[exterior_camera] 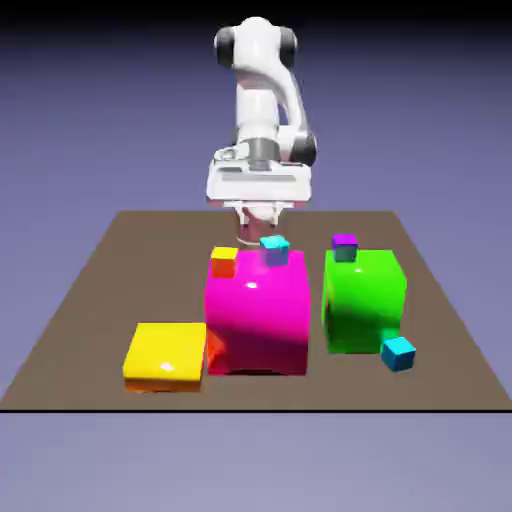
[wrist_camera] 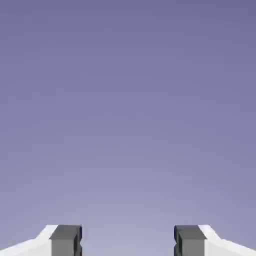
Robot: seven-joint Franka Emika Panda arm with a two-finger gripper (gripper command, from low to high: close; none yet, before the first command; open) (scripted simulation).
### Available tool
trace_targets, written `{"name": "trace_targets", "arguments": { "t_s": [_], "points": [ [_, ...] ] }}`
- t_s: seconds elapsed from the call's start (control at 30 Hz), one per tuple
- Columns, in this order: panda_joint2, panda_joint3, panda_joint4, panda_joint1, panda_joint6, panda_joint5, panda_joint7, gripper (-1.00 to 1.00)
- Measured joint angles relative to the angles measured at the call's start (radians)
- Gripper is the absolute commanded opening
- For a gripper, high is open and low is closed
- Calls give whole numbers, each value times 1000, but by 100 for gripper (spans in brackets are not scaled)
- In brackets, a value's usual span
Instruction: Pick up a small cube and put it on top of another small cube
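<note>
The small cube [exterior_camera: 398,353], cyan on top with teal-blue sides, lies on the table at the exterior view's right, in front of the green block. The other small cube [exterior_camera: 274,250], cyan-topped with lavender sides, sits on the back edge of the big magenta block [exterior_camera: 257,315]. My gripper [exterior_camera: 258,218] hangs just behind and above that lavender-sided cube, far from the teal one. In the hand view the gripper [wrist_camera: 128,242] is open, its two grey fingertips [wrist_camera: 66,240] stand wide apart, and only plain backdrop shows between them.
A big green block [exterior_camera: 364,300] carries a purple-topped cube [exterior_camera: 344,246]. A small orange-and-yellow cube [exterior_camera: 223,261] rests on the magenta block's left corner. A low yellow block [exterior_camera: 165,355] lies at the front left, with its orange reflection on the magenta block beside it.
</note>
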Motion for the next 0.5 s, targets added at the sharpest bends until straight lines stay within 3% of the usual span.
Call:
{"name": "trace_targets", "arguments": {
  "t_s": [0.5],
  "points": [
    [544,316,372,-2,-416,-146,268,0]
  ]
}}
